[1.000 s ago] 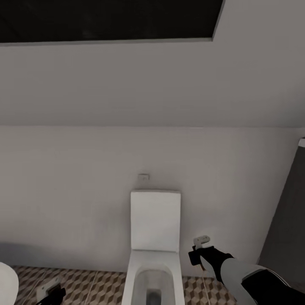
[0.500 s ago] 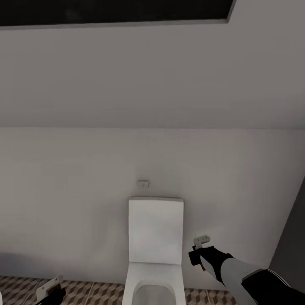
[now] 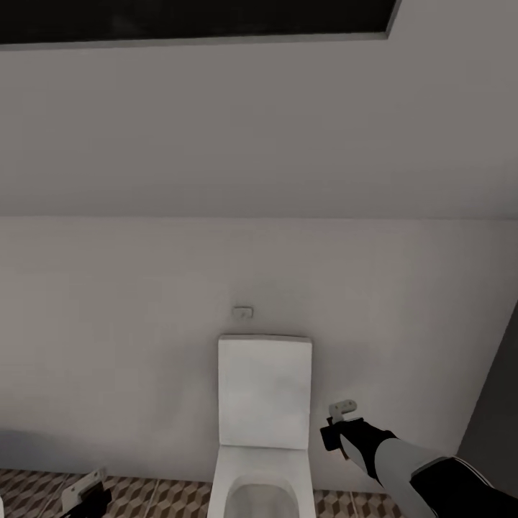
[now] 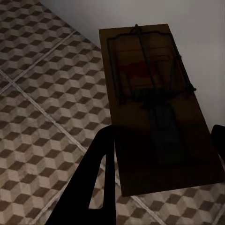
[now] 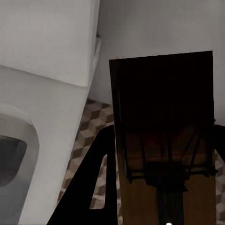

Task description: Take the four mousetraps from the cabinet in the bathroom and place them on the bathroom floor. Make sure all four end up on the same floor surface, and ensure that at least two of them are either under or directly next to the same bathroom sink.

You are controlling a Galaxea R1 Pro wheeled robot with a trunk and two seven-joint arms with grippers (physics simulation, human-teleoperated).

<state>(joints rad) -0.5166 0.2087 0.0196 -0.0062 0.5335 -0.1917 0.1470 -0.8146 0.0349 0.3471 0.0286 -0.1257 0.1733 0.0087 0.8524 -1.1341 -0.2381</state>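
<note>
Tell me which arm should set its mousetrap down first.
Left, probably. Its mousetrap hangs just over the bathroom floor, while the right gripper holds its mousetrap higher, beside the toilet.

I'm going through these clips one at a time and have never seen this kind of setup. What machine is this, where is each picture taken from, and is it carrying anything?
This is a simulated two-armed robot on wheels, steered by a person. The large picture comes from a camera on its head, facing a bathroom wall with a white toilet above a cube-patterned tiled floor. Its right hand reaches forward beside the toilet; its left hand is low at the picture's edge. The other two pictures come from cameras near each hand. In the left one, a mousetrap sits clamped between the fingers above the floor. In the right one, a second mousetrap is held next to the toilet.
</note>
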